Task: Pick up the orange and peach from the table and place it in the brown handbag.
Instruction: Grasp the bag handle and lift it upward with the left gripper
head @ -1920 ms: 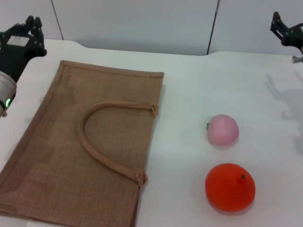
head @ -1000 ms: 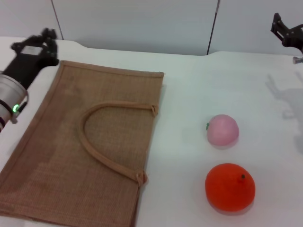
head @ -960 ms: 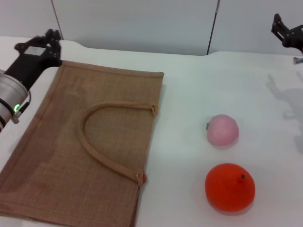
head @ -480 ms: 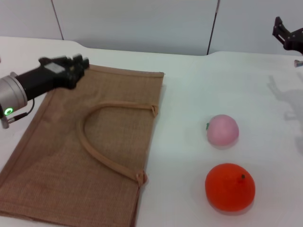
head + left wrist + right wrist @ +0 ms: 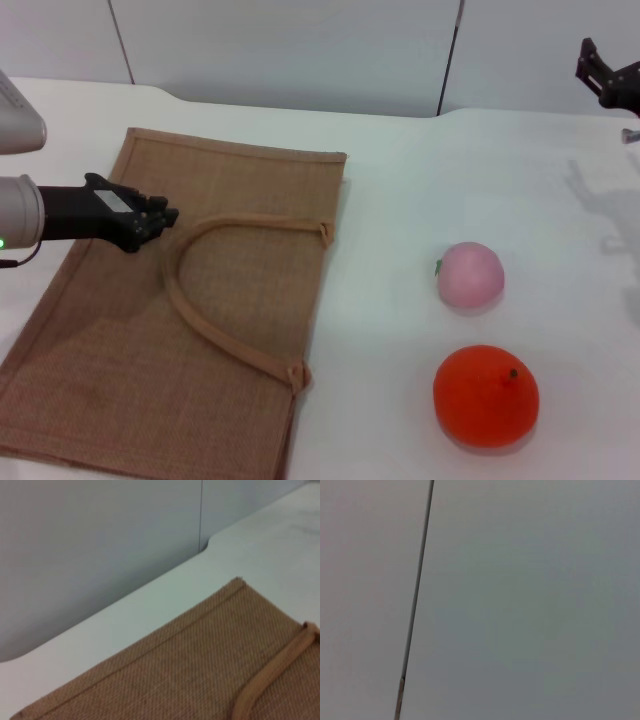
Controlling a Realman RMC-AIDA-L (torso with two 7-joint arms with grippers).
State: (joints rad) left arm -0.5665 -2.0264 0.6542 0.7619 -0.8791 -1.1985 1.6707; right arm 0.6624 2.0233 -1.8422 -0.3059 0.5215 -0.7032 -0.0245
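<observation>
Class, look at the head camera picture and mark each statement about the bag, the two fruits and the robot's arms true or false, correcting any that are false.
1. The handbag lies flat on the table. True.
2. The peach is inside the handbag. False: it sits on the table, to the right of the bag.
3. The orange is nearer the camera than the peach. True.
4. The left gripper is over the handbag, near its handle. True.
5. The right gripper is holding the orange. False: it is at the far right edge, well away from both fruits.
</observation>
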